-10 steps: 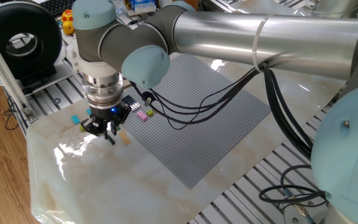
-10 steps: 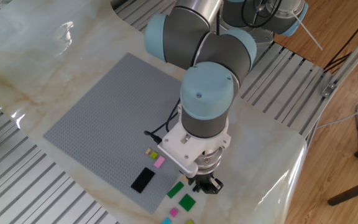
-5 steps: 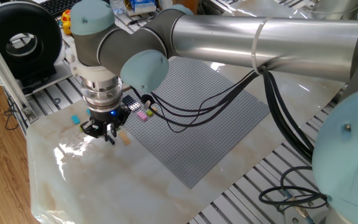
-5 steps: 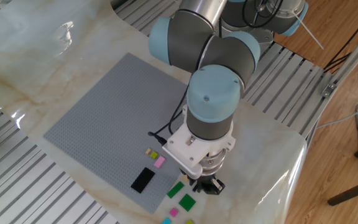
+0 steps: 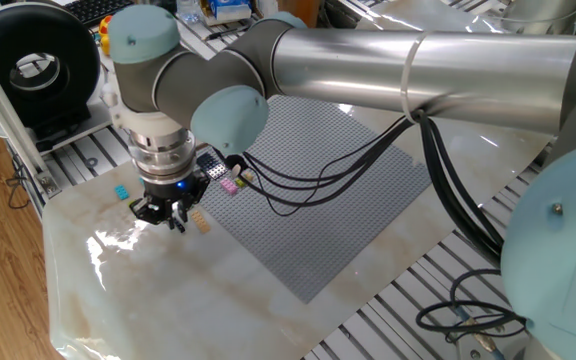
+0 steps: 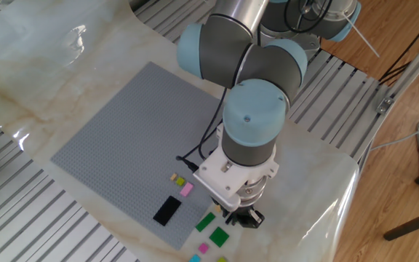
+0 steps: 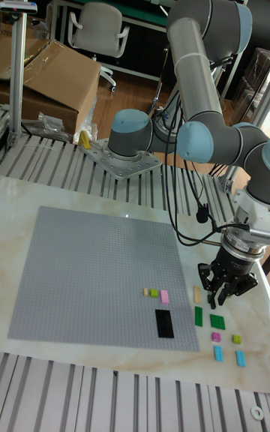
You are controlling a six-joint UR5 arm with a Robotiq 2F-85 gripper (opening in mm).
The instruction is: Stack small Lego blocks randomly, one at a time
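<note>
Small Lego blocks lie loose at the near edge of the grey baseplate: a black one, a pink one, a tan one, two green ones, and cyan ones. My gripper points straight down just right of the tan block, low over the marble. In one fixed view the gripper stands left of the tan block. Its fingertips are close together, and I cannot make out anything between them. From the other side, the wrist hides most of the gripper.
The baseplate fills the table's middle. A cyan block lies left of the gripper. The black cable hangs from the arm over the plate. A black spool stands beyond the table's left end.
The gripper has drifted slightly sideways, away from the baseplate, at about the same height. No block has moved.
</note>
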